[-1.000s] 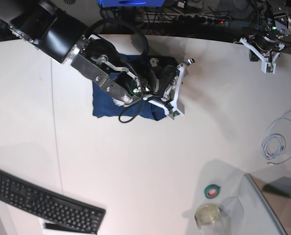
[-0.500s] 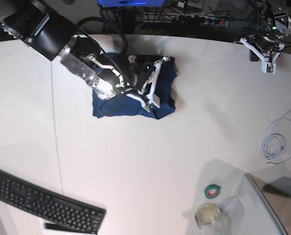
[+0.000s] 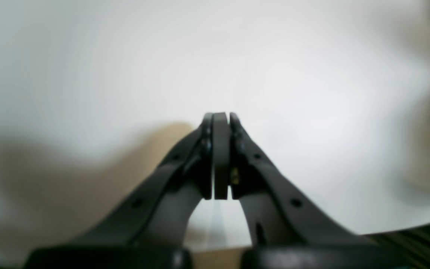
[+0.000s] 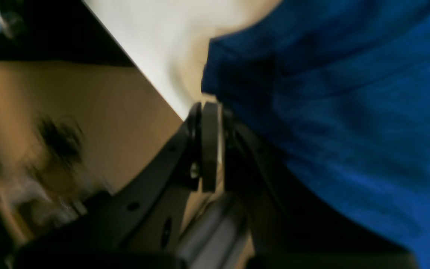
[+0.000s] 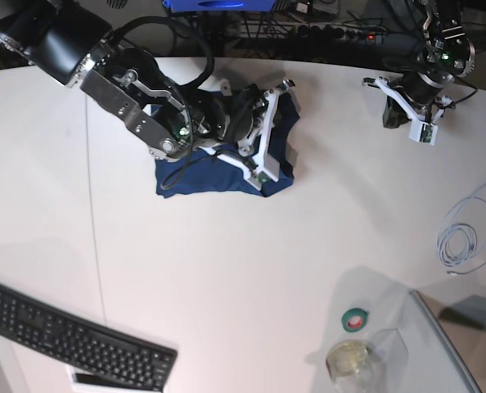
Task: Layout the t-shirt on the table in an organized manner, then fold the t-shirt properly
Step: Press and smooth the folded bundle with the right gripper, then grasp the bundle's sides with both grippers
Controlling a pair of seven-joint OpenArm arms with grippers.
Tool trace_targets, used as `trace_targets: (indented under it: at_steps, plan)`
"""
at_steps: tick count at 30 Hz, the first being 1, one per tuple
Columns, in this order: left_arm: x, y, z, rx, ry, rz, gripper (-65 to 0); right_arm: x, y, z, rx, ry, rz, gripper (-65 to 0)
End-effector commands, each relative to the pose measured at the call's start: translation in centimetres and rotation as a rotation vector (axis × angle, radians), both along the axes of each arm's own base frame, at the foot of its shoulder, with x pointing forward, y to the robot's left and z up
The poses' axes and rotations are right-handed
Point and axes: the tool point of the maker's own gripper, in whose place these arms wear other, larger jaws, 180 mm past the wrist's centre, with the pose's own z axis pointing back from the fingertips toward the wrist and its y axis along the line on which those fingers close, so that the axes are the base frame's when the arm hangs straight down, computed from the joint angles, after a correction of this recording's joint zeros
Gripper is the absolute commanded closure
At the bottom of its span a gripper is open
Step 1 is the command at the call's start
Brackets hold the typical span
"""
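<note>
Right gripper [image 5: 263,135] pinched shut over the bunched t-shirt [image 5: 182,178], cloth beside its jaws, grip unclear; left gripper [image 5: 411,110] shut, empty, well apart

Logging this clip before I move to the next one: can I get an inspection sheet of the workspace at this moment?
Surface: white table, thin dark seam on its left part.
Job's things: navy t-shirt, bunched into a compact heap near the far edge, not laid flat.
Clutter: black keyboard; green tape roll; clear jar.
Grippers: right gripper shut, over the t-shirt's edge; a hold on cloth cannot be confirmed. Left gripper shut, empty, above bare table.
Cables: white coil at the right edge.
Surroundings: power strip and wiring behind the table.
</note>
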Motion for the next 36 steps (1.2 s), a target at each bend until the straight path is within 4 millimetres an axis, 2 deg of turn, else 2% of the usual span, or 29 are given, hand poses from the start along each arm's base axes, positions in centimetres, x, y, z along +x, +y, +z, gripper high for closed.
trace_targets:
  at_steps: [1,3,5,7,10,14,17,21,25,28,31,36]
  plan:
    - [0.1,1.2,0.6,0.035,0.002,0.004,0.0,1.8,0.2,1.7,0.038,-0.049,-0.044,-2.0]
    - [0.7,1.2,0.7,0.034,-0.001,0.005,0.0,3.7,-0.1,2.6,0.065,-0.089,-0.101,-2.0]
    - [0.8,1.3,0.6,0.030,-0.003,0.013,0.0,6.4,-0.6,3.1,0.084,-0.151,-0.165,-2.0]
    - [0.9,1.3,0.7,0.030,-0.006,0.014,0.0,8.2,-1.2,2.8,0.079,-0.189,-0.204,-2.0]
    - [0.8,1.3,0.8,0.035,-0.008,0.011,0.0,9.5,-3.6,1.2,0.035,-0.209,-0.253,-2.0]
    - [0.3,1.6,0.2,0.034,0.011,0.017,0.0,9.6,-6.1,0.0,0.018,-0.225,-0.260,-2.0]
    - [-0.2,1.7,-0.4,0.027,0.029,0.024,0.0,10.3,-8.2,0.0,0.063,-0.225,-0.330,-2.0]
    - [0.0,1.7,-0.4,0.025,0.029,0.026,0.0,10.7,-11.5,-2.1,0.079,-0.199,-0.401,-2.0]
    - [0.1,1.7,-0.4,0.027,0.029,0.026,0.0,9.5,-12.2,-5.3,0.066,-0.141,-0.418,-2.0]
    - [0.2,1.5,-0.5,0.025,0.031,0.021,0.0,9.2,-12.7,-6.5,0.055,-0.134,-0.441,-2.0]
    - [0.2,1.5,-0.5,0.025,0.031,0.021,0.0,9.0,-12.3,-5.9,0.075,-0.147,-0.441,-2.0]
    - [0.2,1.7,-0.4,0.026,0.030,0.025,0.0,9.7,-10.5,-0.5,0.188,-0.263,-0.421,-2.0]
